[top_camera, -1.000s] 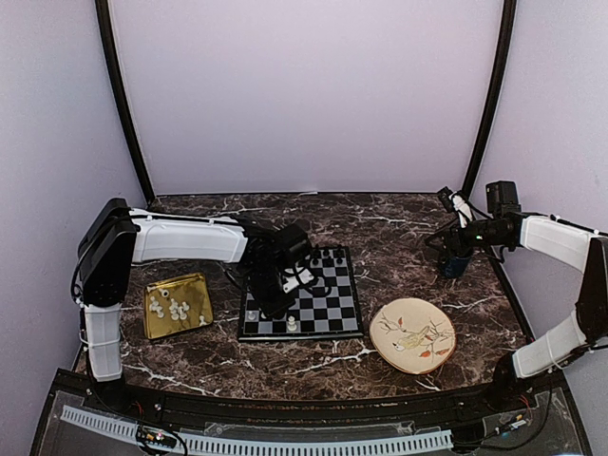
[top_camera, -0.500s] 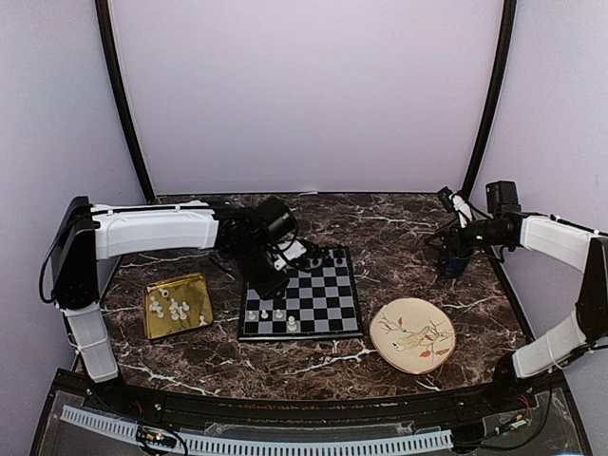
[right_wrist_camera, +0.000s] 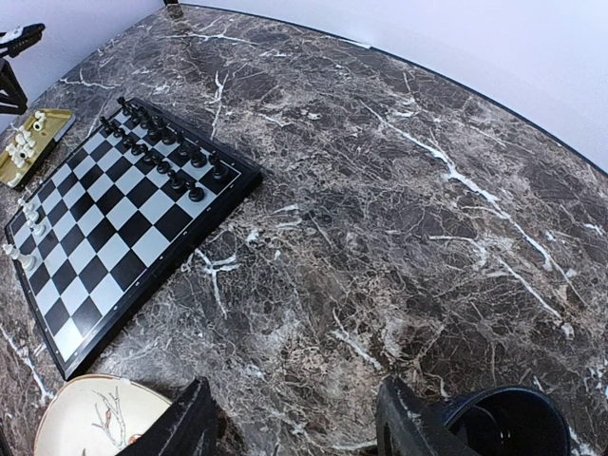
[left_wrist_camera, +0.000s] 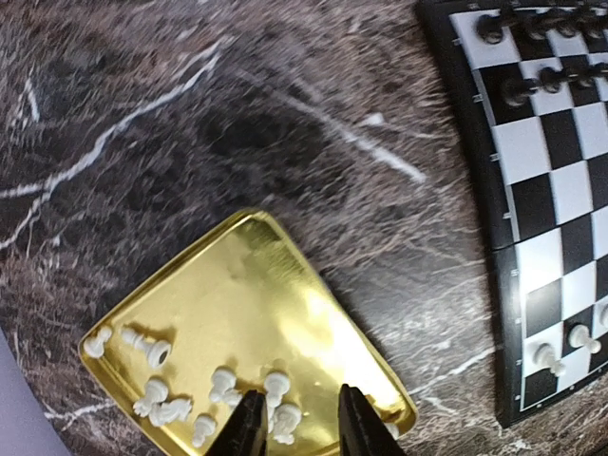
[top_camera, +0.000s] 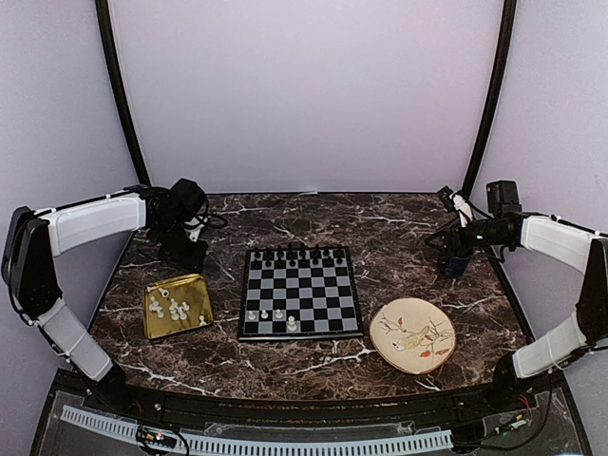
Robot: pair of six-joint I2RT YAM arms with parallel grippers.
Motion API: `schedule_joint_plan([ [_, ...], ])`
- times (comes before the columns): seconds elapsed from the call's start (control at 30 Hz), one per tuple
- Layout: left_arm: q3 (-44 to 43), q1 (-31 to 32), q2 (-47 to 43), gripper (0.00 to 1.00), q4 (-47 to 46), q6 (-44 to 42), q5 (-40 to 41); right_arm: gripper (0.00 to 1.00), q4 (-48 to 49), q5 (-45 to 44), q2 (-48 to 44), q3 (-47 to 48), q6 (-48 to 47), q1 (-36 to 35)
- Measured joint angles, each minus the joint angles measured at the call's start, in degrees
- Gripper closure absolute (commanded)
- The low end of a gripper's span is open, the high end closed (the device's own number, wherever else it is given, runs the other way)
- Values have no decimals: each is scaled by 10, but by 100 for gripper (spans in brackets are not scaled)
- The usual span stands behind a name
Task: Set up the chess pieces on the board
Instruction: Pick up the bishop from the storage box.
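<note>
**Four white chessmen on the board, the rest in the gold tray**

The chessboard lies flat at the middle of the marble table; four white chessmen stand upright in its near-left part, close to the near edge; the other white ones lie jumbled in the square gold tray, which sits just left of the board and apart from it; black chessmen line the two far ranks. The left gripper hangs over the table at the far side of the tray, its fingers parted with nothing between them; in the left wrist view the loose white pieces in the tray show through the gap. The right gripper is well apart at the far right of the table, fingers spread and empty; a painted plate sits to the near right of the board.
</note>
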State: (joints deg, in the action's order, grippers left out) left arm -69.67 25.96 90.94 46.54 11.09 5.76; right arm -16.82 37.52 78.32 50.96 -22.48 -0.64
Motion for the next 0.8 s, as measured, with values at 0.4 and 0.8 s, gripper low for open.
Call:
schedule_joint_plan([
  [0.4,49,-117,-27,60,59,56,39,42,0,0,-2,0,0,0],
  [0.8,120,-169,-31,60,5,127,17,43,-1,0,-2,0,0,0],
])
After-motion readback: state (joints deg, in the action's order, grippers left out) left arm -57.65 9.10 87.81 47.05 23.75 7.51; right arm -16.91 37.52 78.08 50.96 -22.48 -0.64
